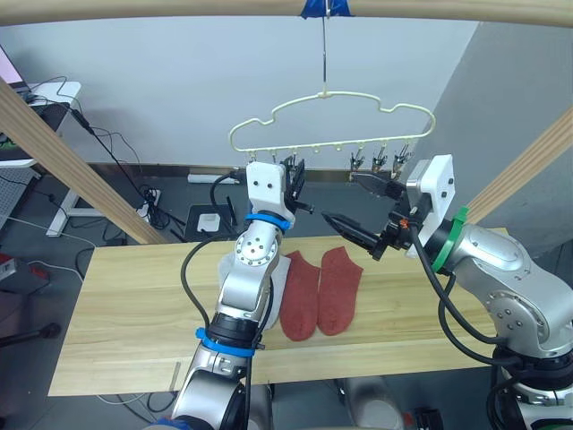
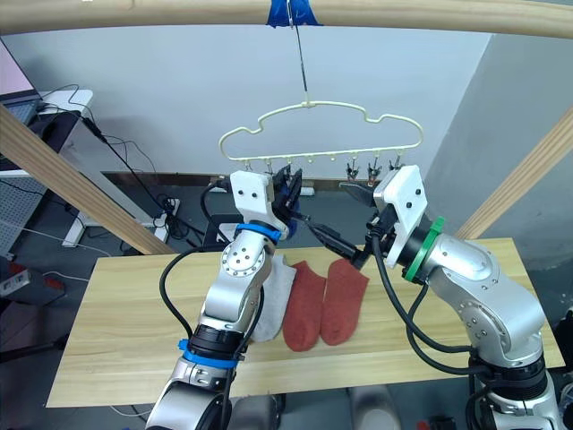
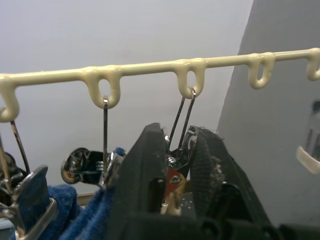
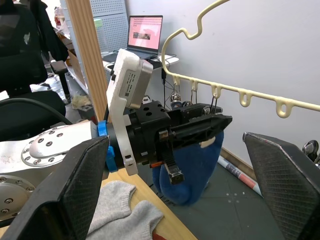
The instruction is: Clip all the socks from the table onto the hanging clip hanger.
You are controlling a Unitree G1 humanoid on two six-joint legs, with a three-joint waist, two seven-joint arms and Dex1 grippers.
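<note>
The pale yellow clip hanger (image 1: 331,121) hangs from the top pole above the table (image 1: 134,305). My left gripper (image 1: 294,184) is raised to its row of clips, and its black fingers (image 3: 150,175) are shut on a metal clip (image 3: 180,150) under the bar. A blue sock (image 4: 192,167) hangs right beside that gripper at the neighbouring clips. My right gripper (image 1: 358,208) hovers open just right of it, holding nothing. Two rust red socks (image 1: 320,291) lie side by side on the table. A light grey sock (image 2: 276,285) lies partly behind my left arm.
Slanted wooden frame poles (image 1: 54,152) rise at both sides of the table, and a horizontal pole (image 1: 179,7) crosses overhead. Free metal clips (image 1: 380,159) hang at the hanger's right end. Cables and a desk with a laptop (image 4: 145,32) stand beyond the table.
</note>
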